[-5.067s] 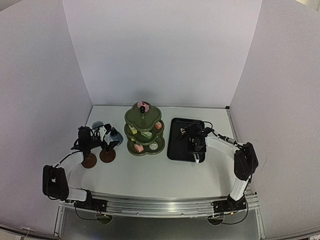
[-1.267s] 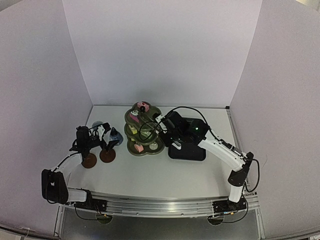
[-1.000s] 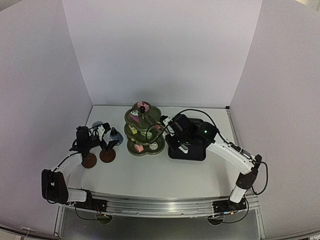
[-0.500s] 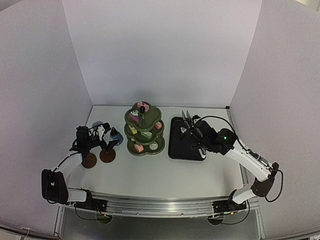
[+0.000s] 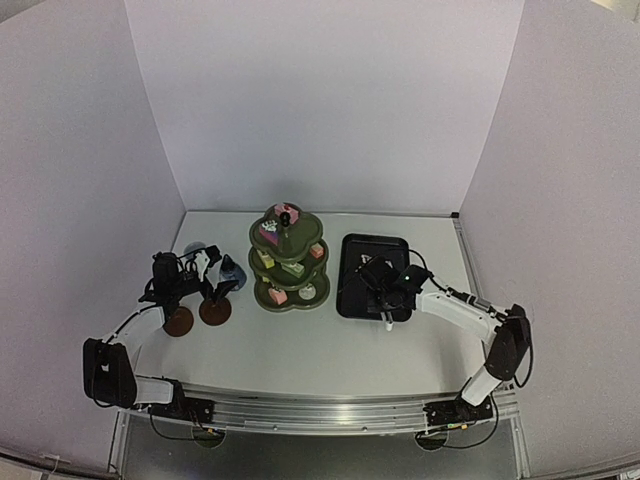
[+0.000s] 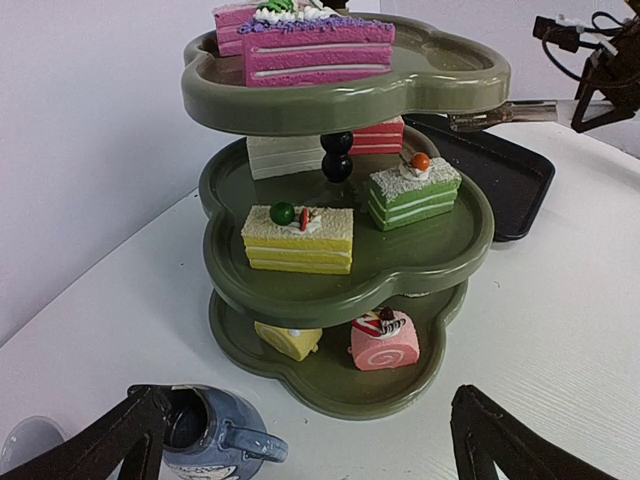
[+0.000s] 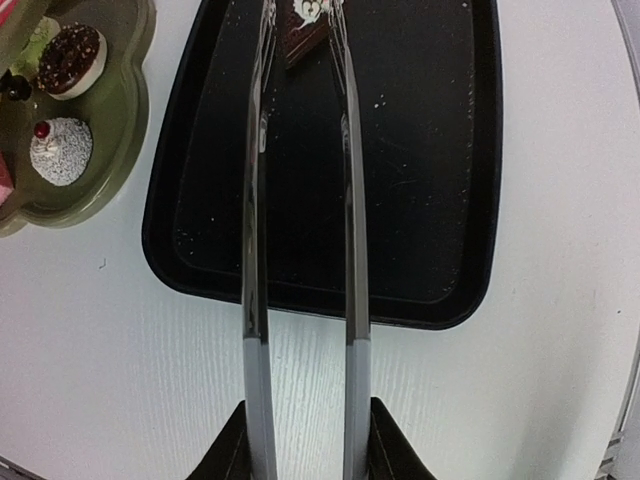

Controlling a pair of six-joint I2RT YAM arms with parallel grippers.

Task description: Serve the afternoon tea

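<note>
Right tool (image 7: pixel 308 440) clamps thin metal tongs (image 7: pixel 255 250), left tool (image 6: pixel 310 440) apart; brown cake slice (image 7: pixel 305 25) at black rectangular tray's (image 7: pixel 420 150) twelve o'clock looks soft: pinch sides gently.

Soft, even light fills the white booth (image 5: pixel 320 100), with faint shadows. The overhead view bows at its edges. Ahead of the right gripper (image 7: pixel 305 445), tongs (image 7: pixel 254 220) glint above a dully shining tray (image 7: pixel 430 150).

The white table (image 5: pixel 330 345) carries an olive-green stand (image 5: pixel 300 232) at frame centre, a black tray (image 5: pixel 355 295) right of it, and two brown coasters (image 5: pixel 214 312) and a blue jug (image 5: pixel 232 272) at left.
</note>
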